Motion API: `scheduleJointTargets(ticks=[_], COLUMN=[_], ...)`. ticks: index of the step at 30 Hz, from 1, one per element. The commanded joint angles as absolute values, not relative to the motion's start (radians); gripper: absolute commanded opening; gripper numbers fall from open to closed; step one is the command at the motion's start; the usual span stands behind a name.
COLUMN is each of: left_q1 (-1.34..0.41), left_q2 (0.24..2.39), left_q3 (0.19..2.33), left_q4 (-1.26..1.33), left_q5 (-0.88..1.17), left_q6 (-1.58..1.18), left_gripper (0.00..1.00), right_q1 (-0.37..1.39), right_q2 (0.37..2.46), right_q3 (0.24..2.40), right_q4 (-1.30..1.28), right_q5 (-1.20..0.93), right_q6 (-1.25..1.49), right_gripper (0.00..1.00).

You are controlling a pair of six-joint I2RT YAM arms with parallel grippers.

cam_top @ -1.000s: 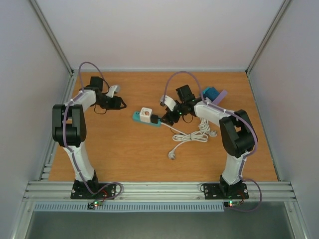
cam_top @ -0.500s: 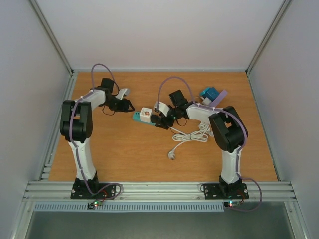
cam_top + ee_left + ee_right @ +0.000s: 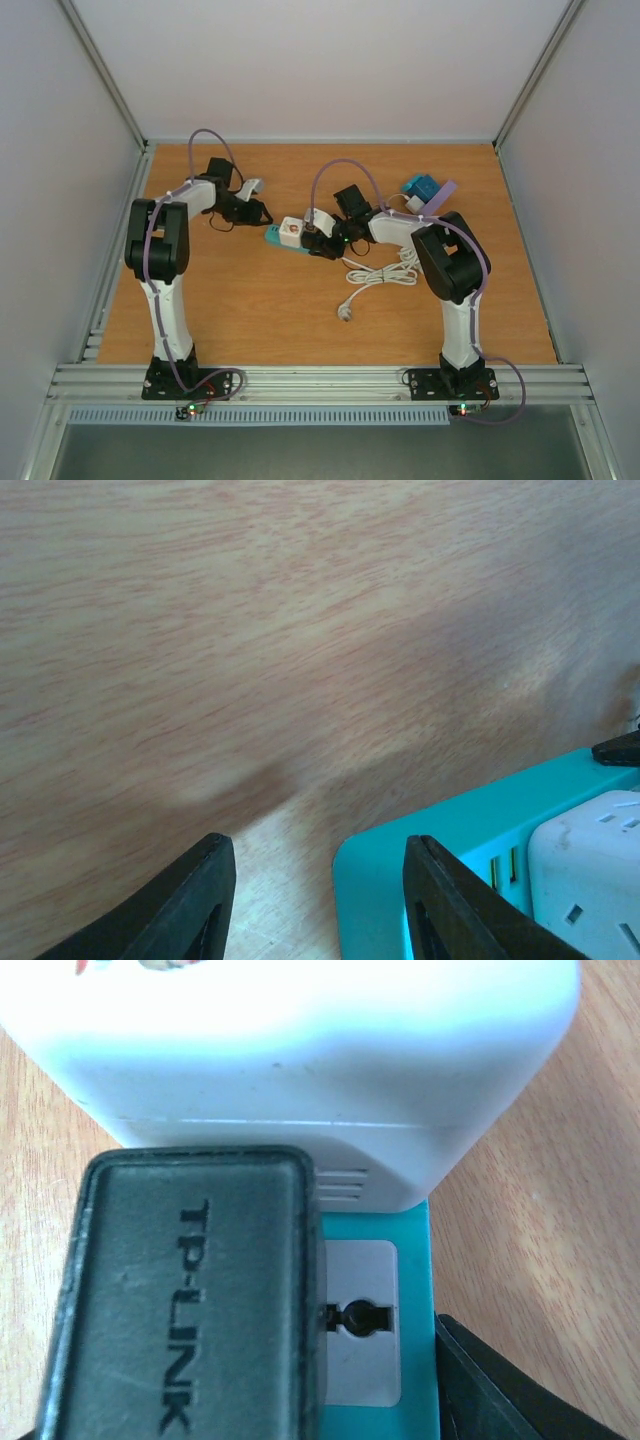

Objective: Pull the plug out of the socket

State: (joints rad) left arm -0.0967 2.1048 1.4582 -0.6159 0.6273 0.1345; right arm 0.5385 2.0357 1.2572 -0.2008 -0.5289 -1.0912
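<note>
A teal power strip (image 3: 275, 236) lies mid-table. A white adapter (image 3: 291, 230) and a black TP-LINK plug (image 3: 320, 244) sit in it. My right gripper (image 3: 318, 232) is over the black plug. In the right wrist view the black plug (image 3: 190, 1290) fills the lower left below the white adapter (image 3: 290, 1050). One finger (image 3: 510, 1390) stands just outside the teal strip's (image 3: 415, 1290) edge; the other is hidden. My left gripper (image 3: 262, 213) is open at the strip's left end. In its wrist view the strip's corner (image 3: 400, 865) lies by the right finger (image 3: 440, 900).
A coiled white cable (image 3: 378, 274) with a loose plug end (image 3: 345, 314) lies right of the strip. A blue object (image 3: 422, 187) and a purple piece (image 3: 441, 195) sit at the back right. Grey walls enclose the table.
Both arms have moved in toward the power strip. The left gripper came right to the strip's end; the right gripper came left and down over the black plug.
</note>
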Motion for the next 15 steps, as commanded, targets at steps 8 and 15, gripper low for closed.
scheduleJointTargets(ticks=[8, 15], left_q1=[-0.103, -0.103], left_q2=[2.029, 1.945], left_q3=[1.319, 1.219], left_q4=[-0.594, -0.614], left_q5=[0.675, 0.696], left_q6=[0.189, 0.227], left_gripper=[0.47, 0.46], right_q1=[0.568, 0.605], right_q2=[1.987, 1.902], right_q3=[1.172, 1.058], right_q4=[-0.164, -0.157], right_q5=[-0.558, -0.563], right_q6=[-1.125, -1.129], right_gripper=[0.47, 0.45])
